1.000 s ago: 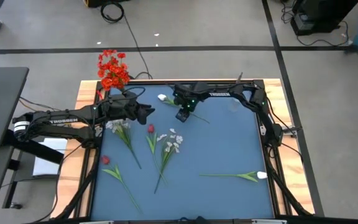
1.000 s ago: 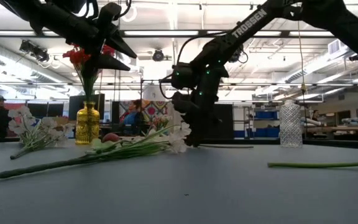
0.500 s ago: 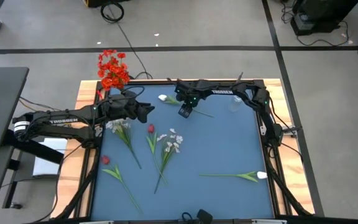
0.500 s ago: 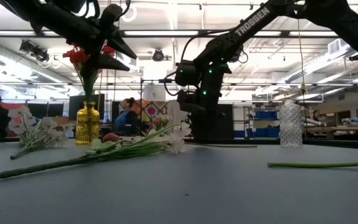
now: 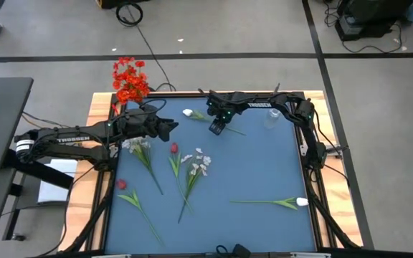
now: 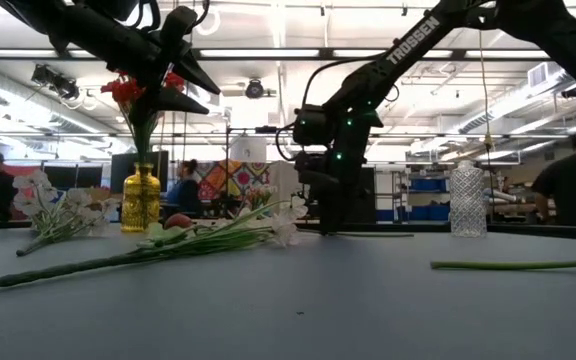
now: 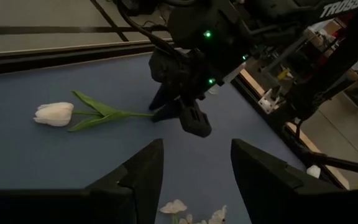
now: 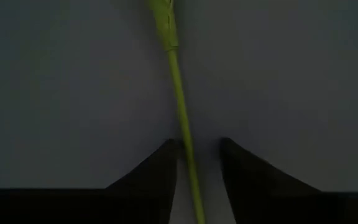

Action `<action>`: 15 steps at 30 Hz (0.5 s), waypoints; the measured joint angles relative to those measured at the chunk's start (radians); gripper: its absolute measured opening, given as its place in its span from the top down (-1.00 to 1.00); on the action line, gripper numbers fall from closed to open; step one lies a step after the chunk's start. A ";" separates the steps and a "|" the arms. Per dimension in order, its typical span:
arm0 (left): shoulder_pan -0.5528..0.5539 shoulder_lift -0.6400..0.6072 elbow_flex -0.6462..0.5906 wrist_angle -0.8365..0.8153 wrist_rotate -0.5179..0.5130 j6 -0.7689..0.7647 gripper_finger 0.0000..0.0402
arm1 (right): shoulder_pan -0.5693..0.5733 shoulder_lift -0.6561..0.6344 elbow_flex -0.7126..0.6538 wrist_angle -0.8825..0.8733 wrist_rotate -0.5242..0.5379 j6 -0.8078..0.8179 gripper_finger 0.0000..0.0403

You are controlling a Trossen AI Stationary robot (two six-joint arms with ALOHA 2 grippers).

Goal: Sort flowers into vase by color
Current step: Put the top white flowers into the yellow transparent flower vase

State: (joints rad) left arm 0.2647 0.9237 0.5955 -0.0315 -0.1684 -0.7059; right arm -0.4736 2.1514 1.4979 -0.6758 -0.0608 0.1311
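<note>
A white tulip [image 5: 188,112] lies at the far side of the blue table, and its thin green stem [image 8: 178,87] runs toward the table's right. My right gripper [image 8: 197,146] points down over that stem, open, one finger on each side of it; the left wrist view shows it [image 7: 188,115] standing just past the tulip's leaves [image 7: 95,112]. Higher up at the far left, my left gripper [image 5: 172,129] hangs open with nothing between its fingers. A yellow vase [image 6: 140,197] holds red flowers [image 5: 130,80]. A clear glass vase [image 5: 272,118] stands at the far right. My right gripper comes at the tulip's stem [image 8: 185,140] from above, its fingers lying across it. The stem runs close along the inner edge of one finger [image 8: 166,165], with a gap to the other. I cannot tell whether it touches. The stem lies flat on the table.
More flowers lie on the table: a white bunch [image 5: 138,147], a red tulip [image 5: 173,148], white blossoms [image 5: 199,165], a red bloom [image 5: 122,184] near the left edge and a white one [image 5: 301,202] at the right. People show in the room behind.
My right gripper has gone a little toward the table's right edge, along the tulip's stem and away from the bloom. The tulip's bloom has stayed where it lay, but its stem end has swung a little toward the far side.
</note>
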 joint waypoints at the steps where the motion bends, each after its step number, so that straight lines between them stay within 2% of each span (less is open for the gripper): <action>1: 0.000 0.000 0.000 0.000 0.000 0.002 0.04 | 0.000 0.001 0.000 0.000 0.000 0.002 0.46; 6: 0.000 0.000 0.000 -0.001 0.000 0.012 0.04 | 0.000 0.003 0.010 -0.017 -0.019 0.073 0.90; 7: 0.000 0.000 0.000 0.000 0.000 0.014 0.04 | 0.000 0.004 0.010 -0.017 -0.029 0.095 0.94; 11: 0.000 0.000 0.000 0.000 0.017 0.046 0.04 | 0.001 -0.010 0.007 -0.016 -0.094 0.232 0.95; 15: 0.001 -0.001 0.000 0.001 0.092 0.083 0.04 | 0.035 -0.054 -0.002 -0.011 -0.149 0.356 0.97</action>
State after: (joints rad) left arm 0.2653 0.9230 0.5953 -0.0303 -0.0761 -0.6232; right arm -0.4389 2.0978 1.4962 -0.6868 -0.2101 0.4869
